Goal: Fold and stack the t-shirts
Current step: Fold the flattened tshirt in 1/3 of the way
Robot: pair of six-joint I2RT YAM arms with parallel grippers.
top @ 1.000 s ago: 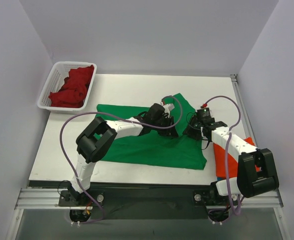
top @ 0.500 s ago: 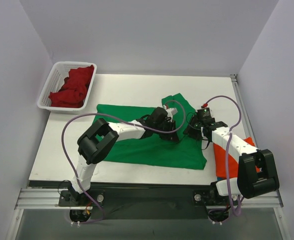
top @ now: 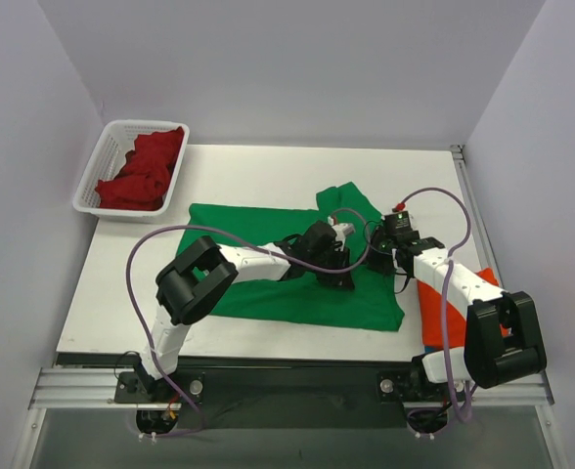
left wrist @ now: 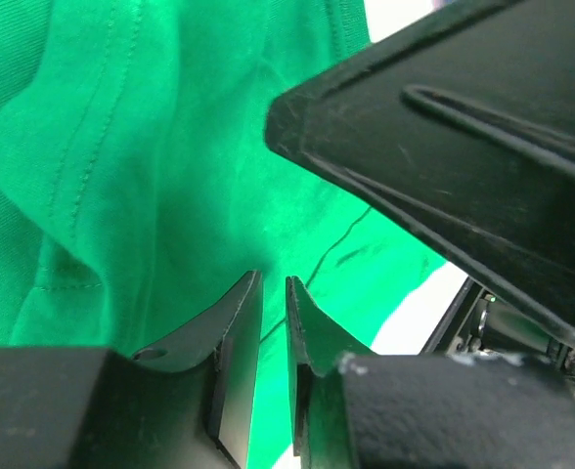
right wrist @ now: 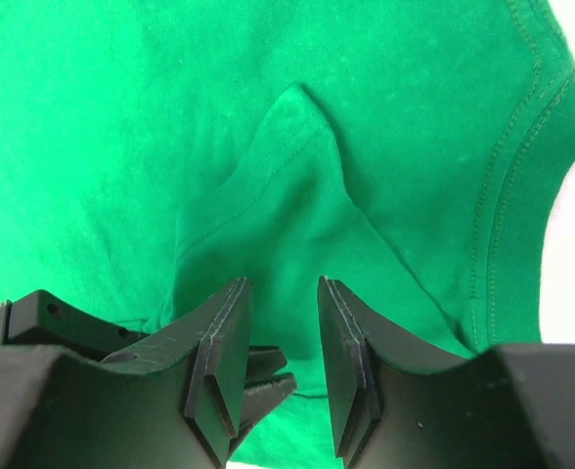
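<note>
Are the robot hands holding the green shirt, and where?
Cannot tell. Both the left gripper and right gripper sit on the green t-shirt near its right sleeve, but no pinched cloth shows.

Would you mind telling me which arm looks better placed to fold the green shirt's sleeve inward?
Probably the right: its end effector sits at the green shirt's sleeve edge, its fingers open above the cloth. The left end effector is mid-shirt.

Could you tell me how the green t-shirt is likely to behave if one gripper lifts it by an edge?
The green t-shirt will probably drape limply: the right wrist view shows soft folds and a raised pucker. It looks light and thin, so it may drag and unfold rather than lift flat.
</note>
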